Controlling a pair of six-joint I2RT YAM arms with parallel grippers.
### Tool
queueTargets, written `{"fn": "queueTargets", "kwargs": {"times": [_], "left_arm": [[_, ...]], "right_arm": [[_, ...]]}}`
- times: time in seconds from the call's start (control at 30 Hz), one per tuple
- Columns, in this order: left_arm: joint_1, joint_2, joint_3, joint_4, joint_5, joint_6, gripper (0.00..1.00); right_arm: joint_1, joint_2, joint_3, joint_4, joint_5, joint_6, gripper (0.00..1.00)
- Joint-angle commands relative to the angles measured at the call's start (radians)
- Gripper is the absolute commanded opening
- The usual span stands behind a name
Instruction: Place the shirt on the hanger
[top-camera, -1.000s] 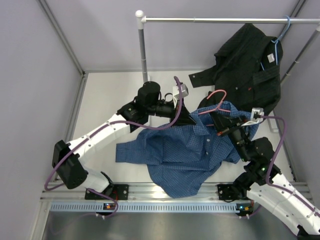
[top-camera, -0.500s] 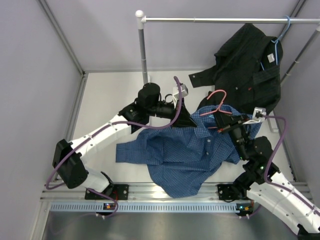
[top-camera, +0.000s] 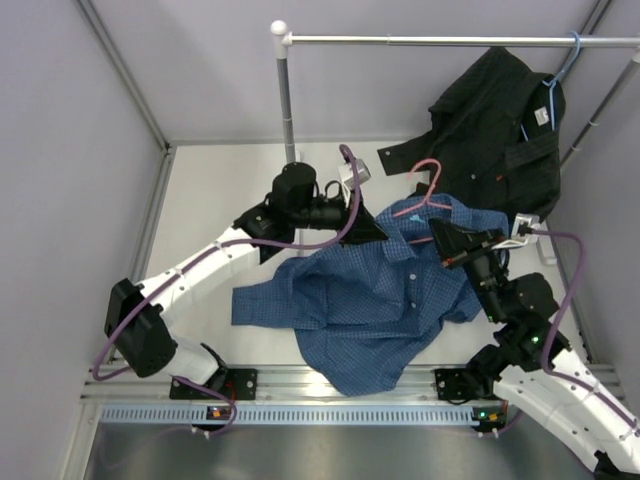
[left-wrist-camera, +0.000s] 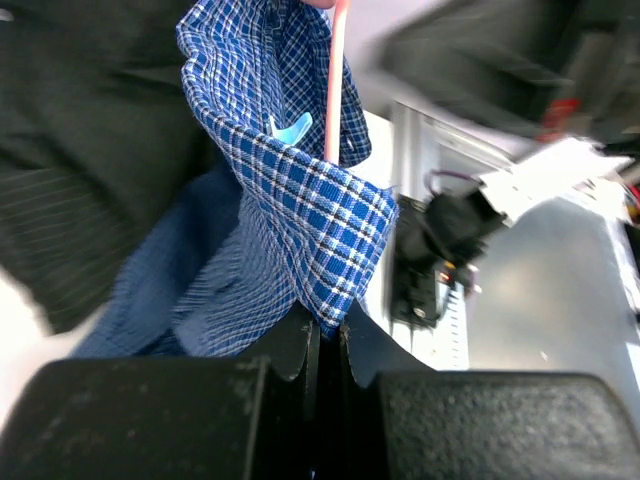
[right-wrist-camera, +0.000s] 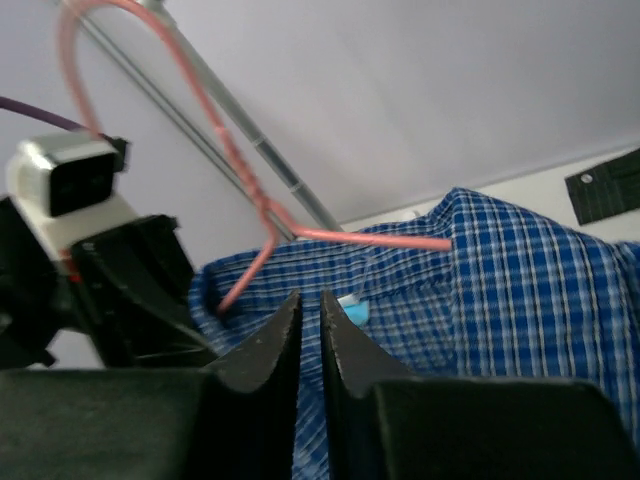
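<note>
The blue checked shirt (top-camera: 365, 300) lies spread on the table, its collar end lifted. My left gripper (top-camera: 378, 232) is shut on a fold of the collar; the left wrist view shows the fabric (left-wrist-camera: 300, 210) pinched between the jaws (left-wrist-camera: 326, 328). The pink hanger (top-camera: 424, 196) stands tilted with its hook up. Its arms run into the collar (right-wrist-camera: 300, 232), and its wire also shows in the left wrist view (left-wrist-camera: 337, 80). My right gripper (top-camera: 438, 240) sits at the collar's right side. Its jaws (right-wrist-camera: 310, 305) are almost together with blue fabric (right-wrist-camera: 520, 270) in the slit. The hanger's bottom bar is partly hidden.
A black shirt (top-camera: 500, 130) hangs on a light blue hanger (top-camera: 562, 62) from the metal rail (top-camera: 430, 40) at the back right. The rail's upright pole (top-camera: 287, 100) stands behind my left arm. Grey walls close in both sides.
The hanger's hook has risen and moved toward the back. The collar has lifted with it. My right gripper has shifted slightly right and up; my left gripper has edged toward the back.
</note>
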Motion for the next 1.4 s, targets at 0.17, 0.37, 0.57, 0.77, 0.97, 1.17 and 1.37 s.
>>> {"fn": "queueTargets", "kwargs": {"times": [0.17, 0.37, 0.57, 0.77, 0.97, 1.17, 1.37], "left_arm": [[0.090, 0.044, 0.139, 0.026, 0.102, 0.024, 0.00], [0.108, 0.066, 0.197, -0.147, 0.323, 0.229, 0.00], [0.203, 0.012, 0.219, -0.394, 0.494, 0.490, 0.00], [0.312, -0.051, 0.197, -0.422, 0.722, 0.537, 0.00], [0.317, -0.069, 0.209, -0.421, 0.819, 0.518, 0.00], [0.319, -0.112, 0.200, -0.421, 0.857, 0.510, 0.00], [0.320, -0.146, 0.177, -0.421, 0.913, 0.524, 0.00]], "right_arm": [[0.004, 0.006, 0.316, -0.528, -0.191, -0.184, 0.28], [0.004, 0.036, 0.519, -0.718, -0.061, -0.469, 0.58], [0.004, 0.245, 0.826, -1.022, -0.085, -0.733, 0.70], [0.036, 0.273, 0.986, -1.193, -0.462, -0.985, 0.81], [0.043, 0.433, 1.104, -1.287, -0.562, -1.009, 0.77], [0.035, 0.510, 1.146, -1.323, -0.676, -0.997, 0.76], [0.016, 0.550, 1.152, -1.317, -0.736, -0.976, 0.66]]}}
